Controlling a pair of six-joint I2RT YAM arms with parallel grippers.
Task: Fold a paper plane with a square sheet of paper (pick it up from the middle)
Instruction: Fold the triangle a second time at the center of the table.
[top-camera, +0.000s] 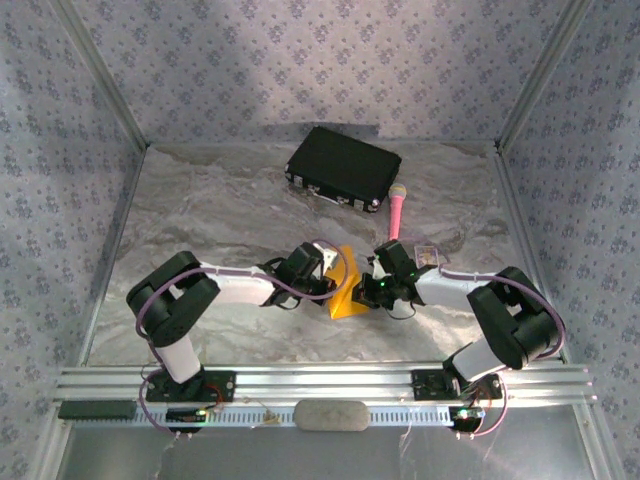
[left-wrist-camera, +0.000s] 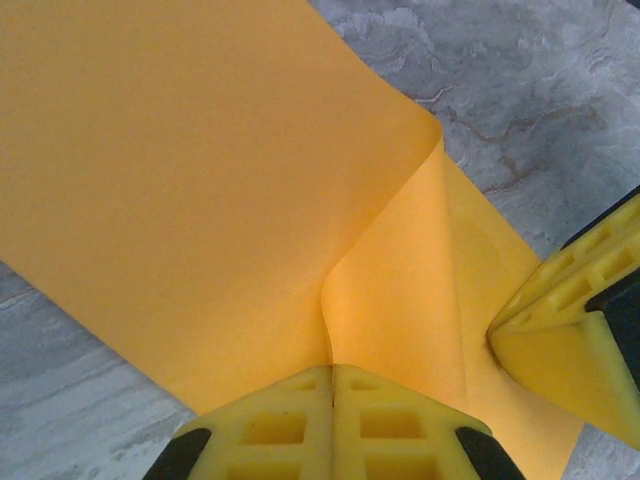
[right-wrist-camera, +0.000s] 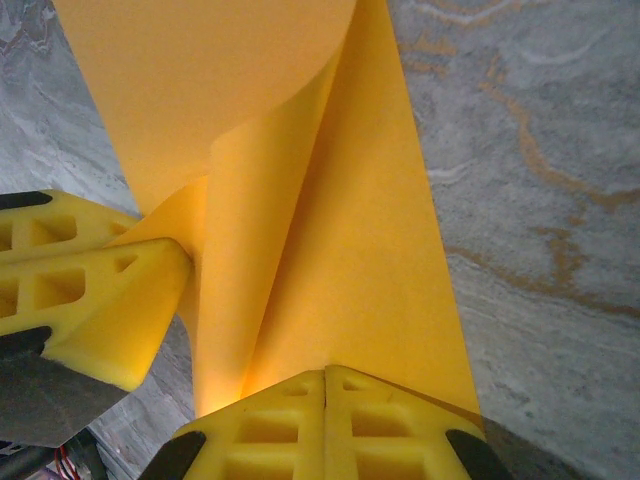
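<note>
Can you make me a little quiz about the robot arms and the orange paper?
1. True or false: the left gripper and the right gripper are both pinching the paper.
2. Pick one: what lies next to the black case? A) a pink microphone B) a blue cup C) a spoon
3. Short answer: between the grippers, is the paper lying flat or curled up?

Key: 1 true; 2 A; 3 curled up.
</note>
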